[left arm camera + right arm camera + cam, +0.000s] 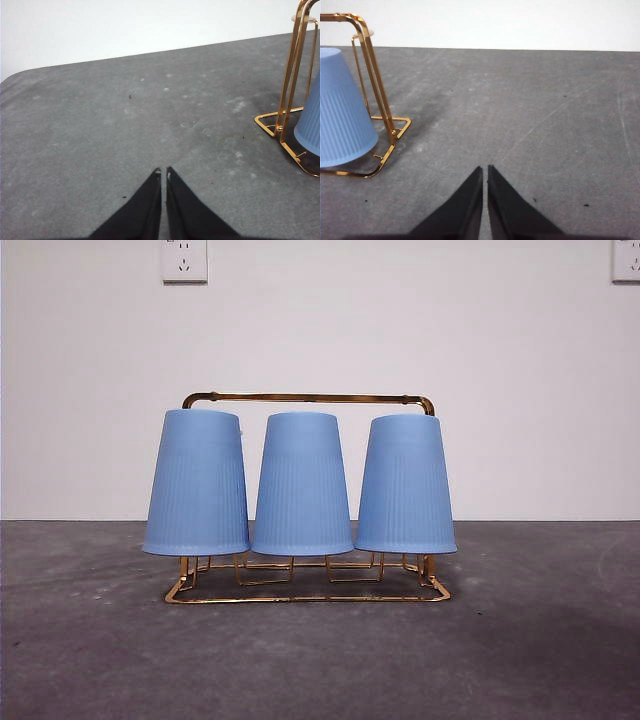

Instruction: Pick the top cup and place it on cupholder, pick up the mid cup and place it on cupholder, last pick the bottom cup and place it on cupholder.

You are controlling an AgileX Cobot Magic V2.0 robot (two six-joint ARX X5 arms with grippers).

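Three blue ribbed cups hang upside down side by side on the gold wire cupholder [310,398]: a left cup [197,483], a middle cup [302,485] and a right cup [405,485]. No arm shows in the front view. My left gripper [163,173] is shut and empty over bare table, well away from the cupholder's end [292,75], where a bit of blue cup [310,125] shows. My right gripper [485,169] is shut and empty too, off the rack's other end [377,90] beside a cup [342,110].
The dark grey tabletop [320,660] runs back to a white wall with two sockets, one at the upper left [184,260] and one at the upper right [625,260]. The table's back left corner is rounded [15,77].
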